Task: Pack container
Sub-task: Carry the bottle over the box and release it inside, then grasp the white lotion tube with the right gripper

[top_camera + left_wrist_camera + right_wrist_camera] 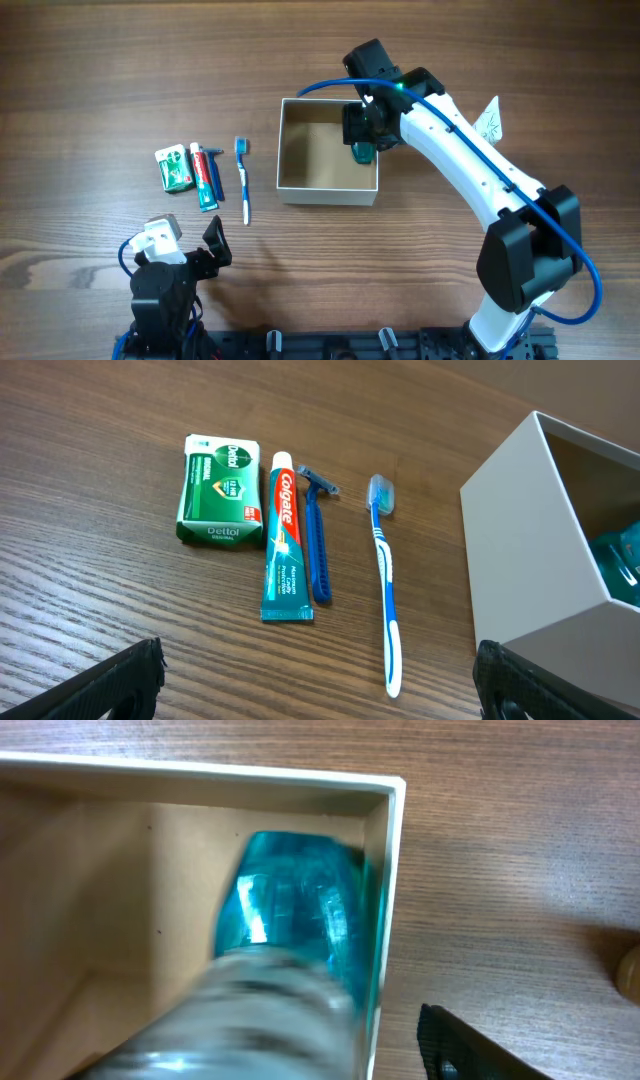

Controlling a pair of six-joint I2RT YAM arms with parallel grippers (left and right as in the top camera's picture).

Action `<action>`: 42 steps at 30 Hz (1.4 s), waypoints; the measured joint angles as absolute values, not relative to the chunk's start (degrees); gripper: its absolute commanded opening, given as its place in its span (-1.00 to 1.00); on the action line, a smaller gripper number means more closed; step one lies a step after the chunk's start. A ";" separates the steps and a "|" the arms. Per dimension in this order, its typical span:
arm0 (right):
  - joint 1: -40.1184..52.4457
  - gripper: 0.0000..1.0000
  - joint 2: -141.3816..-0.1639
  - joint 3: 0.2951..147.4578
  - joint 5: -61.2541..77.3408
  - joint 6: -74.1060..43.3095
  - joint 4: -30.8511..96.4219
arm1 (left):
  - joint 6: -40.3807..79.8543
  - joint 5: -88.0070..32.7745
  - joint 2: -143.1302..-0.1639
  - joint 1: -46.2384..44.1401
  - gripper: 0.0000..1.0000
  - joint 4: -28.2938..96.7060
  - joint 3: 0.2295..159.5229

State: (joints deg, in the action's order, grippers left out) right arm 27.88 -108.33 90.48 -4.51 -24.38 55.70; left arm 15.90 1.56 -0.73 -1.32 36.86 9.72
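The container [329, 194], a square white box with a tan inside, stands mid-table; it also shows in the left wrist view [540, 550] and the right wrist view [392, 870]. A teal see-through bottle [361, 153] is inside it against the right wall, blurred in the right wrist view [290, 920]. My right gripper [366, 125] hovers over that wall; its one visible finger stands apart from the bottle, so it is open. My left gripper [320, 690] is open and empty, near the table's front left. A green soap box [220, 490], toothpaste [283, 540], blue razor [318, 545] and toothbrush [385, 585] lie left of the container.
A small white paper piece [490, 120] lies right of the right arm. A tan round thing [628, 970] shows at the right wrist view's edge. The toiletries sit in a row [205, 172] between the left gripper and the container.
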 measured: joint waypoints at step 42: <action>-2.35 -0.92 -98.21 90.98 -2.39 -12.10 72.53 | 15.90 1.56 -0.73 -1.32 1.00 36.84 9.72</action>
State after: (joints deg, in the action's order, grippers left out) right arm -2.35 -98.21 90.98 -2.39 -12.10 72.53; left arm 15.90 1.56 -0.73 -1.32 36.84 9.72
